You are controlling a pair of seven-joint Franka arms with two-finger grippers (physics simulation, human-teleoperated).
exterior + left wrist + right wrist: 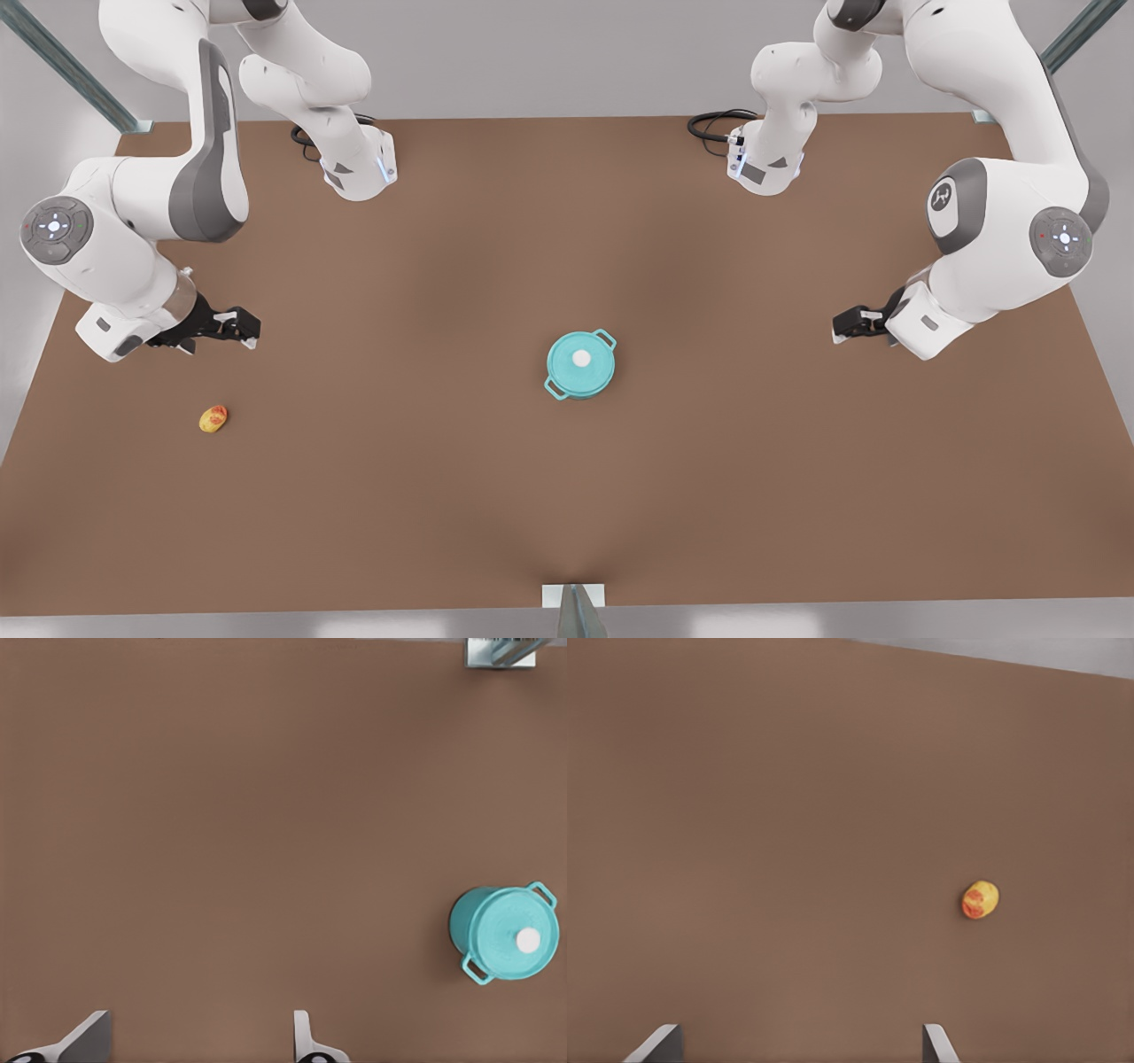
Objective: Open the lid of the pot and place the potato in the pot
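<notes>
A: Pot (580, 363)?
B: Teal, mid-table (443, 496), a bit right of centre in the front view. 2 loop handles, 1 toward far right, 1 toward near left.
A: Lid (580, 359)?
B: On the pot, closed, white knob (581, 358) at centre. The left wrist view has the pot (503, 933) with the lid (509, 935) and knob (528, 940) too.
A: Potato (213, 418)?
B: On bare table, front view's left, nearer the near edge than the pot, well apart from it. Yellow with an orange-red patch. Also in the right wrist view (980, 900).
A: Which arm is which?
B: The right wrist view sees the potato, so the right gripper (241, 326) is the 1 on the front view's left, above the table, near the potato but not touching. The left gripper (843, 324) is on the front view's right, well apart from the pot.
A: Fingers?
B: Left: 2 fingertips (306, 1041) spread wide, nothing between. Right: fingertips (939, 1047) also wide apart, empty.
A: Contact with anything?
B: None, both grippers hang clear of the task's things.
</notes>
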